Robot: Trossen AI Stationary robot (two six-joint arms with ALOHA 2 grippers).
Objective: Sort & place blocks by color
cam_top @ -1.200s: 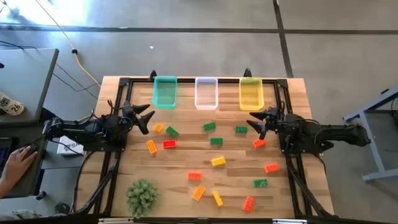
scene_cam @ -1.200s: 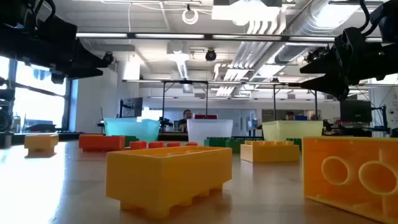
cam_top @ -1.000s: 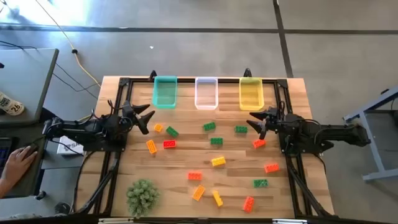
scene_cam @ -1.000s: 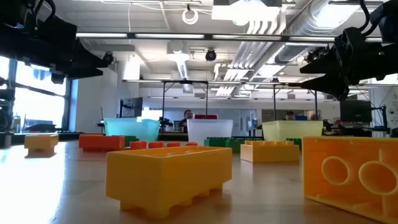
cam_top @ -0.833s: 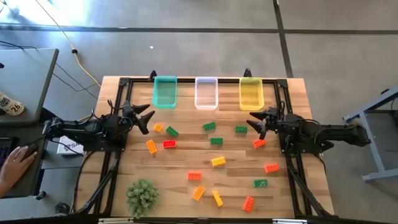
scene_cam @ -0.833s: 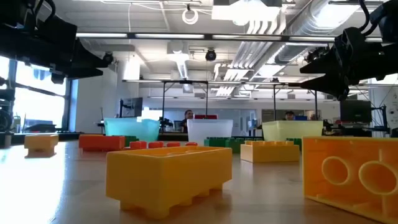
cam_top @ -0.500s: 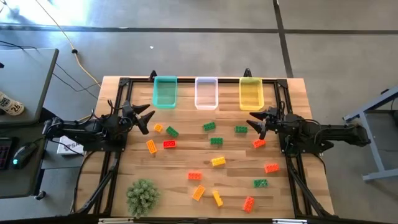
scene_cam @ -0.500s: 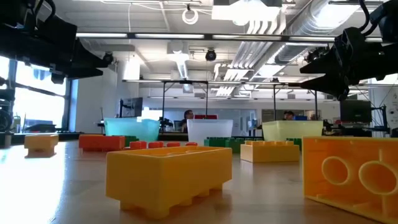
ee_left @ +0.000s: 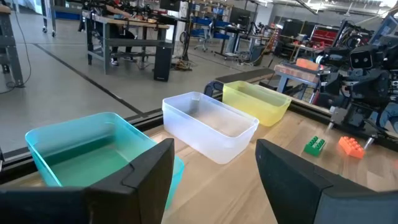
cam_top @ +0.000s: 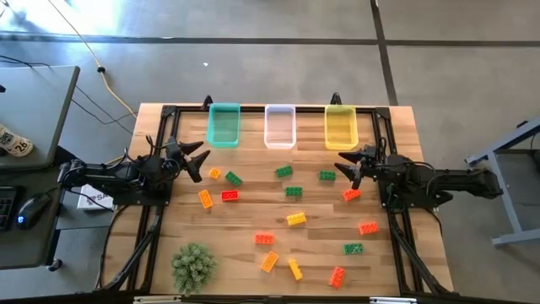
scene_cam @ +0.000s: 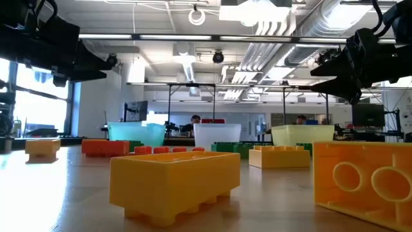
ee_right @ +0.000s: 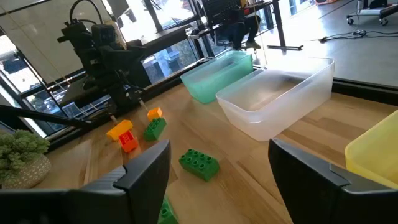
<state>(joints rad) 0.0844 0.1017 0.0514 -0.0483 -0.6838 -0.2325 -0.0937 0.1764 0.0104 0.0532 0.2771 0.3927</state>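
The wooden-slat bench stands on a grey concrete floor crossed by dark seams. Beside it a grey desk carries a computer mouse, and a yellow cable trails over the floor. Beyond the bench, an open workshop shows white ceiling ducts, strip lights, a bright window and distant workbenches.

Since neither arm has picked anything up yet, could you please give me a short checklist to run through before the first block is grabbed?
1. Left gripper open and empty: ok.
2. Right gripper open and empty: ok.
3. Teal bin, clear bin and yellow bin lined up along the far edge: ok.
4. Bins free of blocks: ok.
5. Blocks lying apart on the table, none stacked: ok.
6. Plant ball away from both grippers: ok.
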